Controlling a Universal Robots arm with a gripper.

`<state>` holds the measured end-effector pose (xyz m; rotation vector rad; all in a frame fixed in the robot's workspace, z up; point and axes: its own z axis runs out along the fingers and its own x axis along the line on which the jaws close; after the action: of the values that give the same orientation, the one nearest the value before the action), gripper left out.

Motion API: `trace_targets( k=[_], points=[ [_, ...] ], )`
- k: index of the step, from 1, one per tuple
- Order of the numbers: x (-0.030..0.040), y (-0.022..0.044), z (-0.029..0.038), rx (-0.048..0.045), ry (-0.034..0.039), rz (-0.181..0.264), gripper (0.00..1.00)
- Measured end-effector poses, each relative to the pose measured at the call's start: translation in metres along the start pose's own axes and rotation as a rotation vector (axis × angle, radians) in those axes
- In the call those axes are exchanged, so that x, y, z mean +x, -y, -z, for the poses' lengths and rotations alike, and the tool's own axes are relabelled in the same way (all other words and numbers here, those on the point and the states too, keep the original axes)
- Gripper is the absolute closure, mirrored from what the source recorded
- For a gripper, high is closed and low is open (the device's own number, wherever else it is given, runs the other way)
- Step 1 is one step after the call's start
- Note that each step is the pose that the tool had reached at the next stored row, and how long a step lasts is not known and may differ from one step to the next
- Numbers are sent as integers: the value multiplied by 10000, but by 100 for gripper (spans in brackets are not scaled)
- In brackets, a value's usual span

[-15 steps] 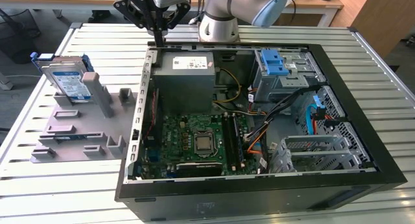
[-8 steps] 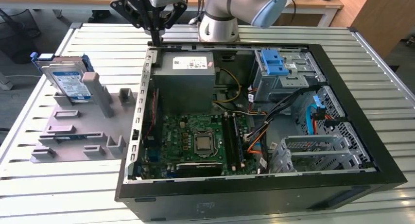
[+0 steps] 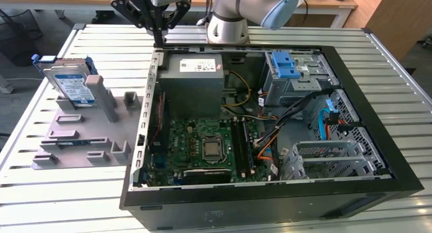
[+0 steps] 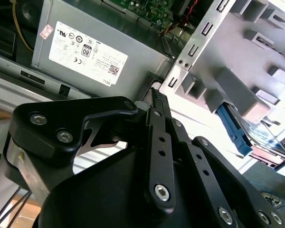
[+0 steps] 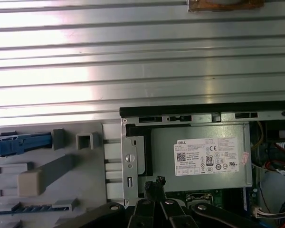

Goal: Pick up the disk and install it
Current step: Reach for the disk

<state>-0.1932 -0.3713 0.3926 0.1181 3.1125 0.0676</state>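
Gripper (image 3: 160, 39): upper centre-left of the exterior view, fingers pressed together and empty (tips hang over the back edge of the open computer case (image 3: 270, 202), near the grey power-supply box (image 3: 196, 89)).
Disk (image 3: 71, 82): upper left of the frame, standing tilted in the grey fixture (image 3: 74, 142), well apart from the gripper.

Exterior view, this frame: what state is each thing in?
computer case, on its side, panel off, insides exposed.
grey holder, lying flat beside the computer case.
disk, propped on edge in the grey holder, not gripped.
gripper, shut, empty, just above the computer case's rim.
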Motion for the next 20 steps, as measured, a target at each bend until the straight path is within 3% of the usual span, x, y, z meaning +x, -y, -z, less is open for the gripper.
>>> trace_targets(
  k=[10,20],
  points=[
    [17,0,0,0,0,-1,89],
    [97,-7,1,0,0,0,89]
  ],
)
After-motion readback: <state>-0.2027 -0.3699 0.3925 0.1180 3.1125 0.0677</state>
